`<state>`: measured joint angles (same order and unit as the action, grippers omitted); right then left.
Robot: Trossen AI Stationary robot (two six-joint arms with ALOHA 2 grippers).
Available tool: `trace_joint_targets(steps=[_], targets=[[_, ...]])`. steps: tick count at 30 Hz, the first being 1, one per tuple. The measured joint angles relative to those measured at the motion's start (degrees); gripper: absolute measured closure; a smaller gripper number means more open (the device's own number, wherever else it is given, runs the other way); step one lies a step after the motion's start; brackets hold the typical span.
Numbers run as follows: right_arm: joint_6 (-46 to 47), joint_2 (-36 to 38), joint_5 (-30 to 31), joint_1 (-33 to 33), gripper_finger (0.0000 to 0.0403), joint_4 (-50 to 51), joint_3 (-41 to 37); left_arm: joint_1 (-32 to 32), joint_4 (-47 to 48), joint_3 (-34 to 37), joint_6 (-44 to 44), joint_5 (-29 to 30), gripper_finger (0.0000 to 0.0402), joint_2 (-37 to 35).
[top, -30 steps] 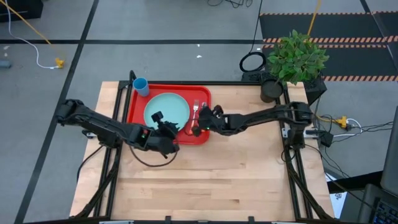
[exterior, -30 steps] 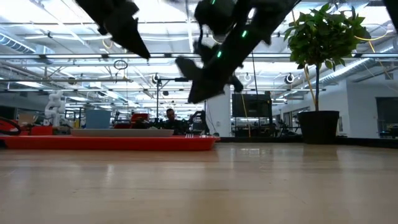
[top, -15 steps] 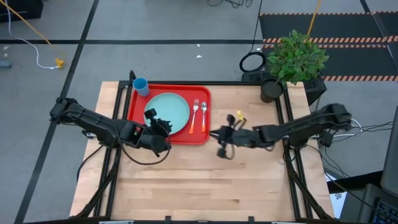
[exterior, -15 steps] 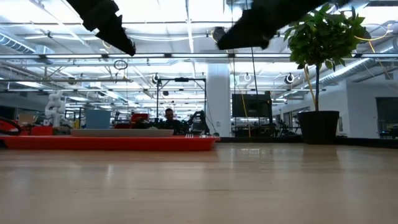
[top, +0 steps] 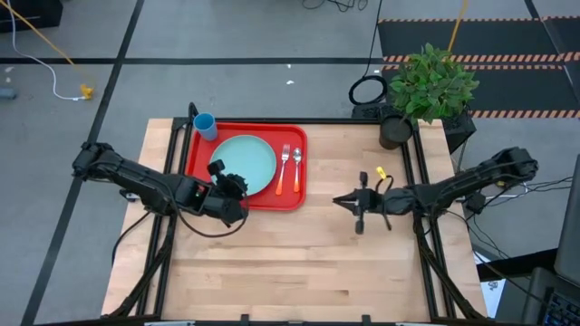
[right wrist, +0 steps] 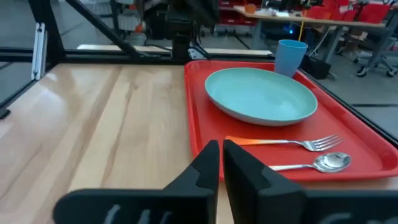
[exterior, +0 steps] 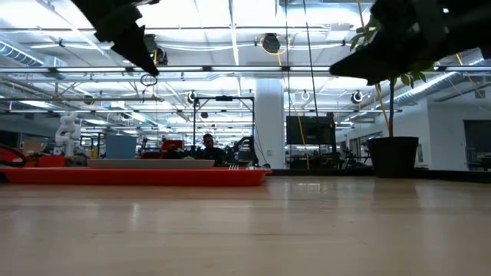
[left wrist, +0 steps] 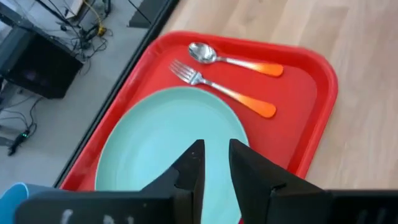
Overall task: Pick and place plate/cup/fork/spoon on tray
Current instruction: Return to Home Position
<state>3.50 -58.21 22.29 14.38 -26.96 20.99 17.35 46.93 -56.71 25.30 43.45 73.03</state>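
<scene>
The red tray point(top: 293, 201) lies at the table's far left. On it rest the mint-green plate point(top: 250, 159), the blue cup point(top: 206, 125) upright in its far left corner, and the fork point(top: 282, 170) and spoon point(top: 296, 166) side by side to the right of the plate. My left gripper point(left wrist: 216, 158) hovers over the plate's near left rim, its fingers a little apart with nothing between them. My right gripper point(top: 341, 201) hangs over bare wood to the right of the tray, shut and empty, pointing toward the tray point(right wrist: 199, 106).
A plant point(top: 433, 83) in a dark pot point(top: 394, 132) stands at the table's far right corner. Black frame rails point(top: 424, 244) run along the table's left and right sides. The wooden tabletop point(top: 290, 263) stretches toward the near edge.
My right gripper has drawn back from over the fork and spoon on the tray toward the table's right edge, tipping up to nearly level. The spoon, hidden under it before, now shows lying beside the fork. My left gripper has eased a little toward the table's left edge.
</scene>
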Motion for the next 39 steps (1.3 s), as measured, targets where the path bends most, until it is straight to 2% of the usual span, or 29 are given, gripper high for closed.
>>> trace_joint_targets(steps=[7, 12, 16, 20, 26, 31, 34, 39], targets=[[-3.3, 6.55, -0.23, -0.06, 0.0401, -2.59, -6.8, 0.4, -4.93, 6.73, -0.67, -0.36, 0.0394, -1.26], [-6.89, 10.74, -6.98, -0.08, 0.0402, -2.79, -9.74, 0.37, -11.89, 11.59, -3.72, -0.56, 0.0393, -4.3], [-7.88, 14.06, -8.83, -0.15, 0.0402, -2.91, -11.87, 0.37, -20.9, 15.72, -9.99, -2.38, 0.0396, -7.39], [-8.71, 16.76, -9.03, -0.2, 0.0403, -3.41, -15.45, 0.17, -31.27, 21.27, -16.57, -6.27, 0.0392, -10.82], [-8.73, 20.1, -9.13, -0.54, 0.0403, -7.38, -19.89, -1.59, -43.12, 30.63, -21.99, -12.48, 0.0393, -18.0], [-11.13, 22.33, -13.22, -0.54, 0.0403, -5.1, -19.9, -3.07, -53.37, 37.75, -24.94, -16.78, 0.0398, -23.82], [-14.64, 25.66, -16.28, -0.99, 0.0403, -5.21, -19.93, -3.6, -55.87, 40.59, -25.02, -17.48, 0.0393, -26.8], [-16.63, 33.97, -16.53, -3.82, 0.0403, 0.82, -20.0, -3.61, -55.87, 41.16, -25.19, -17.5, 0.0394, -29.71]])
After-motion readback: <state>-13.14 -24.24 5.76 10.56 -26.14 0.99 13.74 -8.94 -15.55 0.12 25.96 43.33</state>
